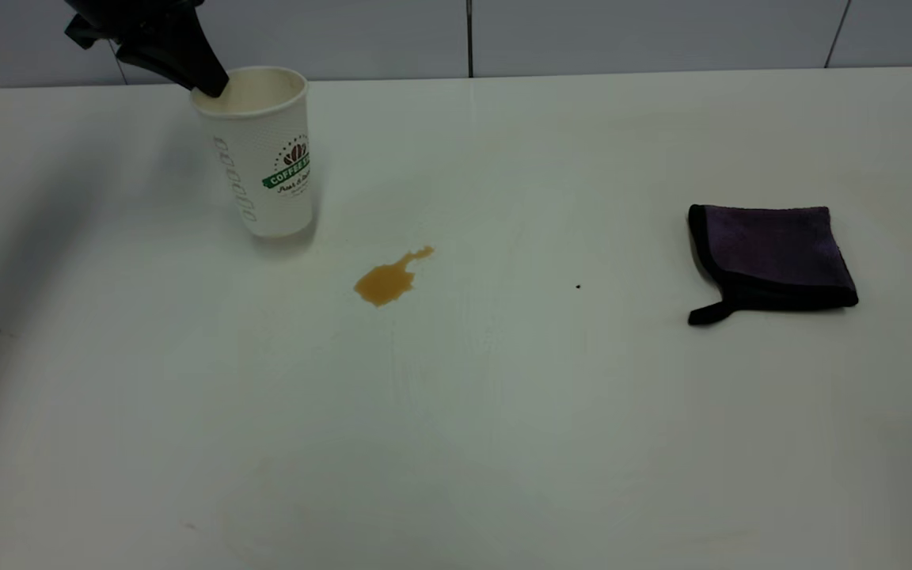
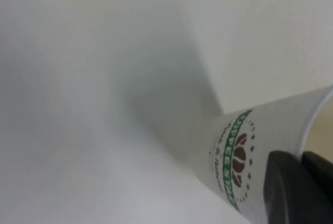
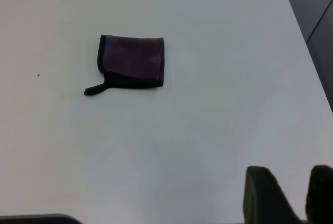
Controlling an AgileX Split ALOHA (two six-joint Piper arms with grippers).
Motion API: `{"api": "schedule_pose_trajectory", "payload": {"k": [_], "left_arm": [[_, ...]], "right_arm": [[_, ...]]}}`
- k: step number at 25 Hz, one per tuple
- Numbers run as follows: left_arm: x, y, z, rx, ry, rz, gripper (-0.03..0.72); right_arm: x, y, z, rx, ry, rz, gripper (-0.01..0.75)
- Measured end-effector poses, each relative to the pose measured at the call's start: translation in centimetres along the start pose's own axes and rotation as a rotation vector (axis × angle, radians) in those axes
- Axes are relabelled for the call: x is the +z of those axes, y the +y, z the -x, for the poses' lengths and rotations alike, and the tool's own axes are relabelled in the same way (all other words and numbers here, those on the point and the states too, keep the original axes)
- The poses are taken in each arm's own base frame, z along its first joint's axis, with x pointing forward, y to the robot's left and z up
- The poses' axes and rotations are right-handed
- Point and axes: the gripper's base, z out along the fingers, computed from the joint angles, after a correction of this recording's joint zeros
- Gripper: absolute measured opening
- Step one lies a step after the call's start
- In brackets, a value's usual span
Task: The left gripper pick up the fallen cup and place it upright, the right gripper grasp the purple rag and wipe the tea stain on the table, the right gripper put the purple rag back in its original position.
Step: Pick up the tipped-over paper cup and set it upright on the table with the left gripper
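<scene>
the left gripper reaches down from the far left corner of the table, its black jaws pinched on the far-left rim of the cup; in the left wrist view one finger lies against the outer wall by the rim. the cup stands upright on the far left of the table, logo facing right of front, leaning very slightly, and nothing shows in its cream inside. the tea stain lies just right and nearer than the cup, apart from its base. a tiny black speck sits between the stain and the purple rag, which lies flat well to the right, loop tab pointing left. the right gripper hovers back from the rag, fingers parted, grasping nothing.
</scene>
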Motion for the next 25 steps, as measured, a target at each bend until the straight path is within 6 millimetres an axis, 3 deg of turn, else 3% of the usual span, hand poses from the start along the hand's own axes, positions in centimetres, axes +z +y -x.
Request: {"api": "schedule_pose_trajectory", "payload": {"k": [7,11,16,20,23,25], "left_arm": [[1.3,1.4,-0.5,-0.026,-0.010,0.006,0.001],[1.7,1.6,-0.5,-0.036,-0.020,0.009,0.046],[1.8,1.6,-0.5,-0.039,-0.020,0.009,0.226],[1.7,1.5,-0.6,-0.030,-0.010,0.000,0.448],[0.7,1.0,-0.4,0.006,-0.005,-0.012,0.608],[-0.5,0.3,0.0,0.031,-0.012,-0.017,0.654]], "right_arm": [[0.0,0.0,0.0,0.000,0.000,0.000,0.237],[0.0,0.0,0.0,0.000,0.000,0.000,0.237],[0.0,0.0,0.0,0.000,0.000,0.000,0.237],[0.0,0.0,0.0,0.000,0.000,0.000,0.237],[0.0,0.0,0.0,0.000,0.000,0.000,0.237],[0.0,0.0,0.0,0.000,0.000,0.000,0.237]]}}
